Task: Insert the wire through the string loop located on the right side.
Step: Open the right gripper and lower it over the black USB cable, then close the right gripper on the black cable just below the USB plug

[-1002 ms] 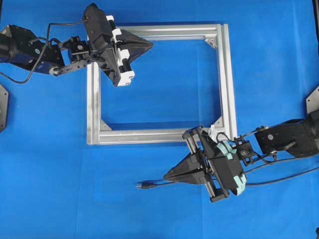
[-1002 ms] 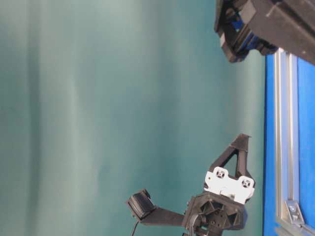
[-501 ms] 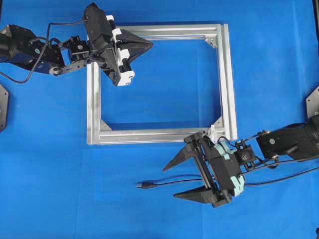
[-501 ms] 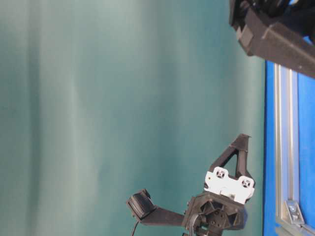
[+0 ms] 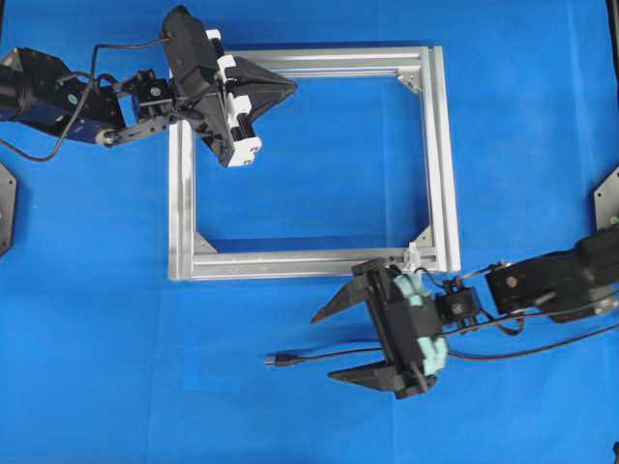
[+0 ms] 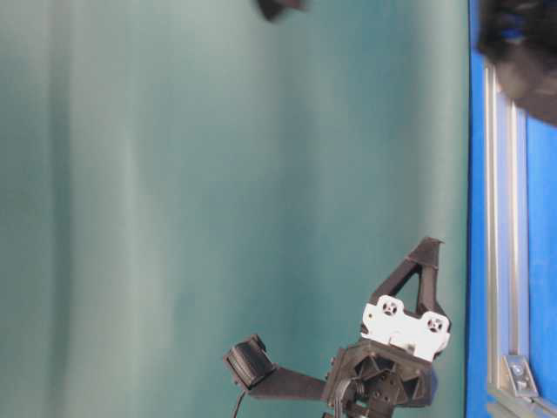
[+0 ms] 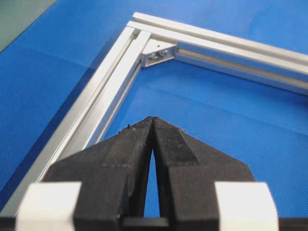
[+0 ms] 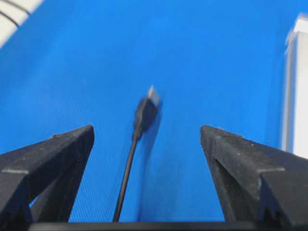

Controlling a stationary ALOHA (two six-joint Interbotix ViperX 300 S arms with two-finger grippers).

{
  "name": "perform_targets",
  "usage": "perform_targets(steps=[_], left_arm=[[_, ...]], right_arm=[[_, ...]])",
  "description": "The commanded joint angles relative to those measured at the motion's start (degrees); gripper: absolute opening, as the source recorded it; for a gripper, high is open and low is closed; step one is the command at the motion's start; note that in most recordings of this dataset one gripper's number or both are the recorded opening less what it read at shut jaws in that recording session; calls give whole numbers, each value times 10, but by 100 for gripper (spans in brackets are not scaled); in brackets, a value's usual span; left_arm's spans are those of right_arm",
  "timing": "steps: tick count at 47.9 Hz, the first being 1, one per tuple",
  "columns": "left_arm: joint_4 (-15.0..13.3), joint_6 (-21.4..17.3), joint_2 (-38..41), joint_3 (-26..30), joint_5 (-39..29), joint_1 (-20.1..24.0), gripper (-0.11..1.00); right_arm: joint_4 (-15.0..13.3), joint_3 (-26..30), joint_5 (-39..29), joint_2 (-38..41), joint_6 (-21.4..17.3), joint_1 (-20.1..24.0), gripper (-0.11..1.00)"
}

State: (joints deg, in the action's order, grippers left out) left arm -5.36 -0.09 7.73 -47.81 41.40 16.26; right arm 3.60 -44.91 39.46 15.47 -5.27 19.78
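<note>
In the overhead view a square silver aluminium frame [image 5: 308, 164] lies on the blue cloth-covered table [image 5: 97, 338]. The long thin black wire [image 5: 329, 355] lies below the frame's lower bar, its small dark plug with a metallic tip at lower centre of the picture. The right gripper [image 5: 331, 345] sits at lower right, its two black fingers spread wide with the wire running between them, gripping nothing. The tiny whitish string loop [image 5: 413, 253] shows at the frame's lower right corner, just above that gripper's body.

The right wrist view shows the plug [image 8: 146, 111] blurred ahead of the spread right gripper [image 8: 147, 134], apart from both fingertips.

The left gripper [image 5: 290, 89] rests at upper left over the frame's top bar. The left wrist view shows its black fingers [image 7: 132, 144] pressed together on nothing, a triangular corner bracket [image 7: 158, 52] beyond.

The table-level view is sideways and shows neither wire nor loop.
</note>
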Motion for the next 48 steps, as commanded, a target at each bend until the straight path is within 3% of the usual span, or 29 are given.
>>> perform_targets(steps=[1,10,26,31,35,42,48], left_arm=[[2,0,-15,10,4,3,0],[2,0,-15,10,4,4,0],[2,0,-16,6,4,4,0],[2,0,-17,6,4,3,0],[2,0,-16,5,4,3,0],[2,0,-16,6,4,3,0],[2,0,-16,6,4,3,0]], right_arm=[[15,17,5,11,1,9,86],[36,29,10,43,1,12,86],[38,35,10,51,1,12,86],[39,36,10,51,1,12,81],[39,35,10,51,2,12,65],[38,33,8,50,4,12,21],[37,33,5,50,5,13,-1]])
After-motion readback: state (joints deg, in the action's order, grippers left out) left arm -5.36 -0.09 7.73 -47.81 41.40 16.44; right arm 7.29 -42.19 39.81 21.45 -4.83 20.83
